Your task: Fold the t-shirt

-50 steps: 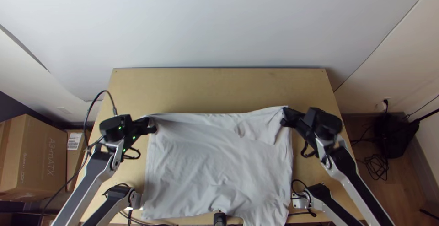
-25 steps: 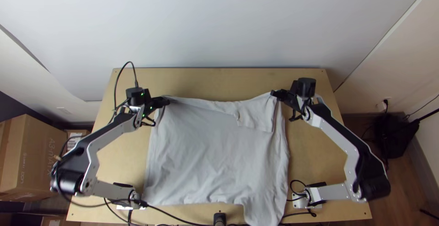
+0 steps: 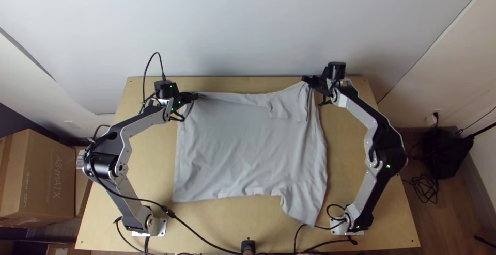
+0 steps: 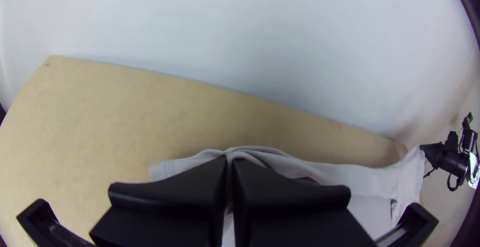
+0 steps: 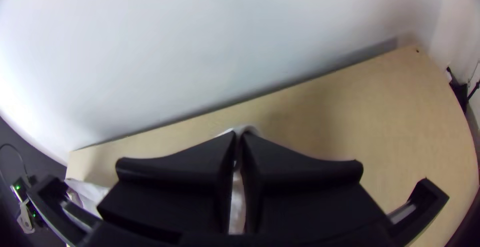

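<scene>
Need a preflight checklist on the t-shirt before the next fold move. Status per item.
1. Left gripper closed on far-left corner area: ok
2. Right gripper closed on far-right corner: ok
3. Grippers well apart: ok
4. T-shirt smooth and single-layered: not ok, wrinkled, with a turned-over flap near the right gripper
5. Near edge straight: not ok, near-right part juts toward the bases
6. Black cable free of jutting part: cannot tell, they meet at its tip
</scene>
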`<action>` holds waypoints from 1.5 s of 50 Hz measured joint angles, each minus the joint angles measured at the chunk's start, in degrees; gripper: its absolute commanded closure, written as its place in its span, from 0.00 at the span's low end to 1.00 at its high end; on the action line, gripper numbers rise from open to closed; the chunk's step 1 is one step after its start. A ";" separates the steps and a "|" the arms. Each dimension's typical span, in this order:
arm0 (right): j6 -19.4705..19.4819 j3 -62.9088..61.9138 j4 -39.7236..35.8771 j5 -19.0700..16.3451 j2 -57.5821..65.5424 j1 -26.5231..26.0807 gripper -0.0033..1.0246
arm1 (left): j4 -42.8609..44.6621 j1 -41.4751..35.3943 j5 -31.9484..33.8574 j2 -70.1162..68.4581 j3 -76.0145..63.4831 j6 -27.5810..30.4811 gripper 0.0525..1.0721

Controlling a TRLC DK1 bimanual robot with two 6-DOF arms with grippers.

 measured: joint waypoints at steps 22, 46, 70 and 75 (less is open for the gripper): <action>0.48 12.76 -24.28 3.52 -5.73 -5.22 0.04 | -9.70 4.07 0.09 -8.90 8.90 -5.90 0.04; -2.01 -36.44 -37.57 -1.73 -66.29 -15.72 0.16 | -24.22 6.14 9.46 -35.98 -9.66 -8.26 0.05; -7.02 -48.61 -50.01 -13.77 -59.30 -16.85 0.16 | -53.09 6.10 12.11 -61.29 -12.22 2.69 0.05; -6.88 -49.35 -50.40 -15.17 -54.42 -16.85 0.40 | -54.99 6.45 12.26 -63.69 -13.29 4.98 0.05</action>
